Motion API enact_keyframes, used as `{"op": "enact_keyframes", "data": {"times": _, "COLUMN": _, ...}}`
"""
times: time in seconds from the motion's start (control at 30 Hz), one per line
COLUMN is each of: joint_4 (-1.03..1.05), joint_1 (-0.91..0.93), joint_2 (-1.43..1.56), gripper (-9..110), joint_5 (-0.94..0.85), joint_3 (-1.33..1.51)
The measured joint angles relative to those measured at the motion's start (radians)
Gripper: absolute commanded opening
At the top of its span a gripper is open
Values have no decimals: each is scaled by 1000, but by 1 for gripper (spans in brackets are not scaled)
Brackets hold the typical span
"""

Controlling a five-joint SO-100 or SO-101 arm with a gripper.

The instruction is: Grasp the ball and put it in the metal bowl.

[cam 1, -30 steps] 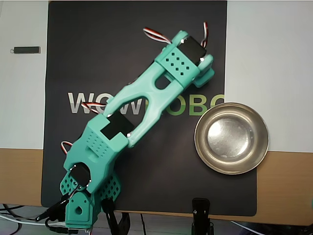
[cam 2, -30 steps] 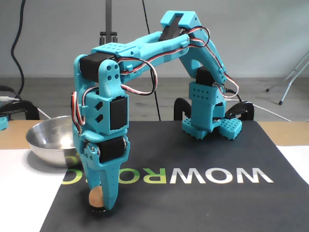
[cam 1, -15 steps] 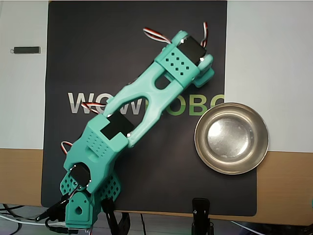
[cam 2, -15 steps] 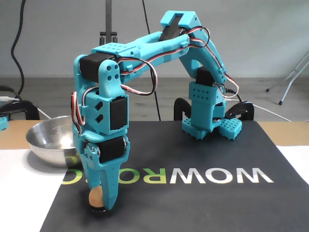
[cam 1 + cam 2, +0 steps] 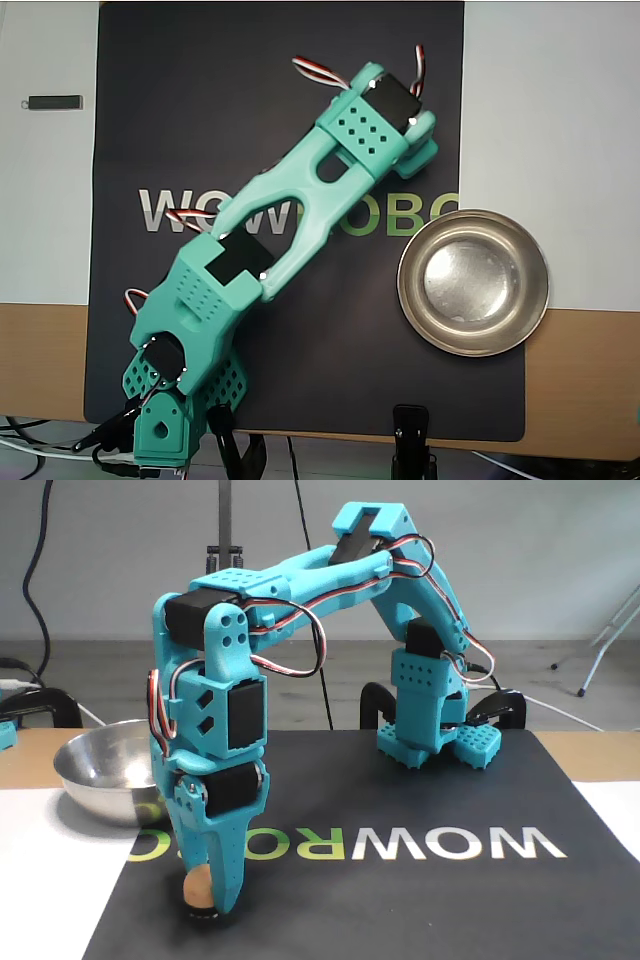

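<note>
The small peach-orange ball (image 5: 197,888) sits at mat level near the front left of the fixed view. My teal gripper (image 5: 208,898) points straight down over it, the perforated finger (image 5: 227,865) pressed against the ball's right side and the other jaw close on its left, shut on the ball. From overhead the ball is hidden under the arm's wrist (image 5: 380,120). The metal bowl (image 5: 88,772) stands behind and left of the gripper in the fixed view. In the overhead view the bowl (image 5: 520,312) lies at the mat's right edge, with nothing in it.
A black mat (image 5: 200,110) with "WOWROBO" lettering covers the table's middle. The arm's base (image 5: 165,425) is clamped at the near edge in the overhead view. A small dark stick-like object (image 5: 55,101) lies on the white surface at the left.
</note>
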Motion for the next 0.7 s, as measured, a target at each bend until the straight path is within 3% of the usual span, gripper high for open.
{"op": "enact_keyframes", "data": {"times": 0.37, "joint_4": 0, "joint_1": 0, "joint_2": 0, "gripper": 33, "joint_5": 5, "joint_3": 0}}
{"op": "enact_keyframes", "data": {"times": 0.7, "joint_4": 2, "joint_1": 0, "joint_2": 61, "gripper": 34, "joint_5": 166, "joint_3": 0}}
